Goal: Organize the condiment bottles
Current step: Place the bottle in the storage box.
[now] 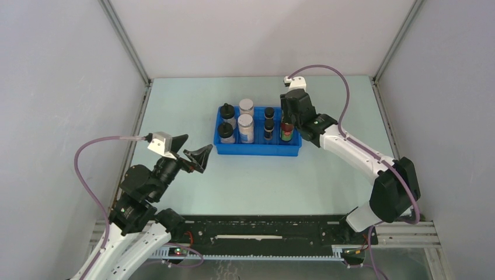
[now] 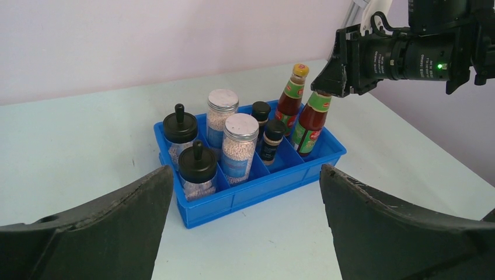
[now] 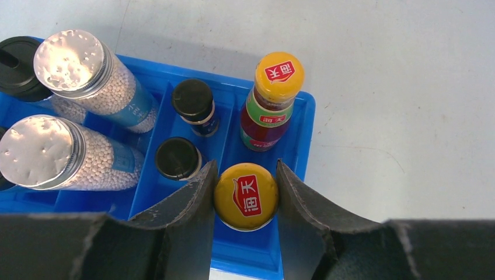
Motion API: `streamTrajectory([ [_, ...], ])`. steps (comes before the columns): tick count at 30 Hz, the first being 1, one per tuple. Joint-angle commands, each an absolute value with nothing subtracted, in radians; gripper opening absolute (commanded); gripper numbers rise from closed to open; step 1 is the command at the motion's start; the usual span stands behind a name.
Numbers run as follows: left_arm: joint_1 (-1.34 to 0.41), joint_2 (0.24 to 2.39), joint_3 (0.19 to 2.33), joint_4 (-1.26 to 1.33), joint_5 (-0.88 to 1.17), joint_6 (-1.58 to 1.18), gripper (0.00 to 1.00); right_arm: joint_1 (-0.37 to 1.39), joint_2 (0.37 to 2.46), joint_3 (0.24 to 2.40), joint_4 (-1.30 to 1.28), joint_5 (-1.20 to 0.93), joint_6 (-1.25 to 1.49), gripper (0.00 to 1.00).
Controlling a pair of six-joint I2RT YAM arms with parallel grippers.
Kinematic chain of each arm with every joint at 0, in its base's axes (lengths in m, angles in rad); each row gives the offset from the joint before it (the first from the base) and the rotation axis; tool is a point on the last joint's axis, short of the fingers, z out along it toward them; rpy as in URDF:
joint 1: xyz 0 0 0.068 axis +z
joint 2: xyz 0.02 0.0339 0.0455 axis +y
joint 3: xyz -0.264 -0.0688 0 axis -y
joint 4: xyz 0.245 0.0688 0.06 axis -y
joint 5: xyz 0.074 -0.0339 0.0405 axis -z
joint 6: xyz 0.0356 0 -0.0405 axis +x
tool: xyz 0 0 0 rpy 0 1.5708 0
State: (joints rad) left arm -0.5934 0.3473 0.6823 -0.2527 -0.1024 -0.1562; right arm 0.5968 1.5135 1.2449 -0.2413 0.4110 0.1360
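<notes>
Clamping the orange cap of a slim sauce bottle (image 3: pixel 246 196), the right gripper (image 3: pixel 245 170) holds it in the tray's (image 3: pixel 304 116) end compartment, beside its twin (image 3: pixel 271 99). It is probably light, rigid and slippery, so the cap suits gripping. The left gripper (image 1: pixel 195 146) gapes empty, well apart.

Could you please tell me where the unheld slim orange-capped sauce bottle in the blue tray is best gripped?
Likely at the neck under its cap, from straight above: the slim orange-capped bottle stands upright, its body sunk between the walls of the blue plastic tray, the other orange-capped bottle close beside.
</notes>
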Motion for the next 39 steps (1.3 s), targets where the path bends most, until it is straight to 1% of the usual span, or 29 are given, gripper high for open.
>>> streamTrajectory([
  [1, -0.595, 0.357, 0.674, -0.222, -0.110, -0.133, 1.00, 0.591, 1.501, 1.253, -0.091, 0.422, 0.149, 0.00],
  [22, -0.595, 0.359, 0.679, -0.236, -0.110, -0.132, 1.00, 0.609, 1.496, 1.122, 0.030, 0.446, 0.133, 0.00],
  [23, -0.595, 0.360, 0.679, -0.236, -0.109, -0.133, 1.00, 0.613, 1.496, 1.116, 0.032, 0.450, 0.133, 0.06],
  [28, -0.594, 0.360, 0.679, -0.236, -0.108, -0.135, 1.00, 0.632, 1.488, 1.092, 0.034, 0.476, 0.139, 0.44],
  [29, -0.594, 0.360, 0.679, -0.236, -0.107, -0.136, 1.00, 0.635, 1.486, 1.087, 0.033, 0.483, 0.139, 0.51],
  [30, -0.595, 0.359, 0.679, -0.236, -0.106, -0.136, 1.00, 0.640, 1.482, 1.084, 0.033, 0.488, 0.140, 0.55],
  [35, -0.595, 0.361, 0.680, -0.235, -0.102, -0.142, 1.00, 0.662, 1.461, 1.081, 0.019, 0.507, 0.142, 0.69],
  [39, -0.595, 0.358, 0.680, -0.234, -0.099, -0.146, 1.00, 0.671, 1.443, 1.081, 0.008, 0.519, 0.142, 0.70],
])
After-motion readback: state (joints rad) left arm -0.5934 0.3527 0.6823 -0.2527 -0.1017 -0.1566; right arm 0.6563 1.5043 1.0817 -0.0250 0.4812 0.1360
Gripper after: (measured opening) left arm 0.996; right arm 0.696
